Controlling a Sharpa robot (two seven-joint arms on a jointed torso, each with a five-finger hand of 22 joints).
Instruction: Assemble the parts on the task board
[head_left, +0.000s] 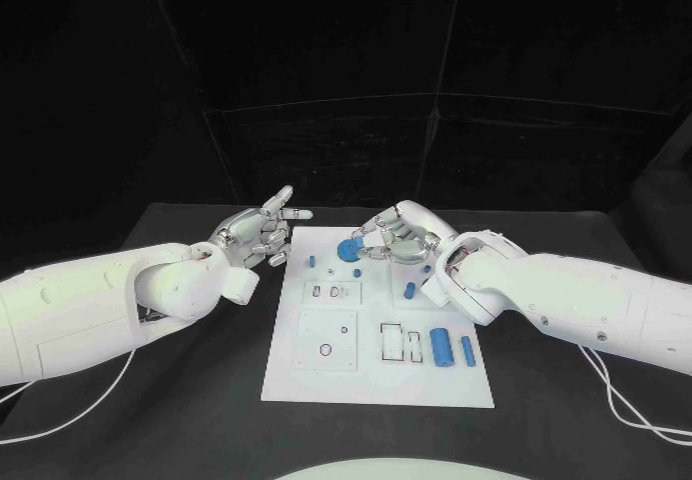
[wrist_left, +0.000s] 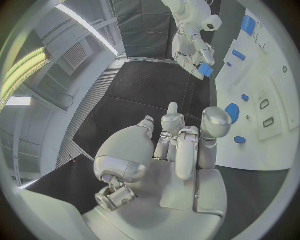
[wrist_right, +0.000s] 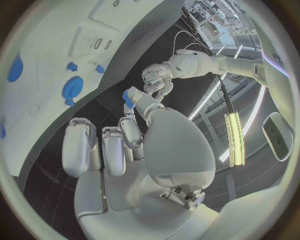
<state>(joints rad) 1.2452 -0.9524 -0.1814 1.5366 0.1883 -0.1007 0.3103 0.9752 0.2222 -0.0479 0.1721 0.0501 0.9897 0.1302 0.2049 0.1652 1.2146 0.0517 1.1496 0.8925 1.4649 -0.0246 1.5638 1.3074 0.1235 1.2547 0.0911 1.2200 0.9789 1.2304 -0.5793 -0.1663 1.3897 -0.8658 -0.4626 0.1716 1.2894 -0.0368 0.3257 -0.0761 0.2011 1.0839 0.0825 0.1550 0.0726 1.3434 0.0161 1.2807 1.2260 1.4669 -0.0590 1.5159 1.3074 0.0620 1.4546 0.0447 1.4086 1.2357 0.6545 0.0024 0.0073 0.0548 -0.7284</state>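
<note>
The right hand pinched a blue part, mostly hidden by fingers, above the board; the left hand hovered empty, fingers apart.

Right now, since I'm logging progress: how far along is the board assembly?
Early, it seems. A round blue part sits at the far end of the task board, perhaps seated. The right hand pinches a small blue piece above it; the left hand holds nothing. Two blue cylinders lie loose beside empty slots.
</note>
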